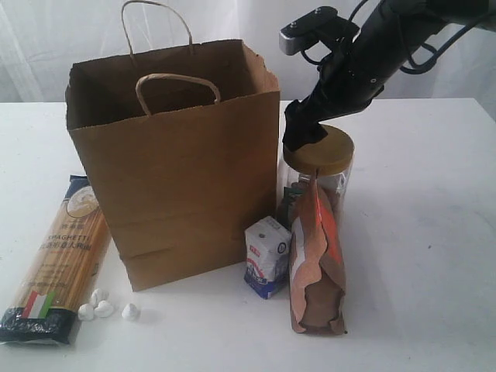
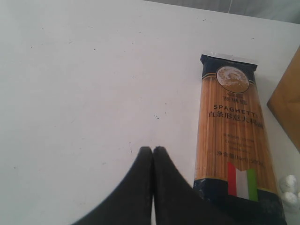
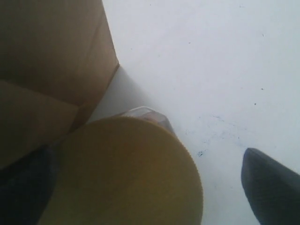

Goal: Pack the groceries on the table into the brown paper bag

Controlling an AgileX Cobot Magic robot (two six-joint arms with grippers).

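The brown paper bag (image 1: 186, 178) stands open on the table (image 1: 418, 232). Just right of it is the gold-lidded glass jar (image 1: 325, 151). My right gripper (image 1: 306, 136) comes down over the jar's lid (image 3: 136, 173) and is open: the fingers (image 3: 272, 187) straddle the lid with a gap on one side. In front of the jar lean the brown pouch (image 1: 314, 263) and the small white-blue carton (image 1: 267, 256). The spaghetti packet (image 1: 62, 256) lies left of the bag with small white lumps (image 1: 105, 306) beside it. My left gripper (image 2: 153, 149) is shut and empty over bare table beside the spaghetti (image 2: 232, 126).
A dark item (image 1: 291, 203) shows partly between the carton and the jar. A corner of the bag (image 2: 288, 103) and the white lumps (image 2: 288, 185) show in the left wrist view. The bag's side (image 3: 51, 70) stands close to the jar.
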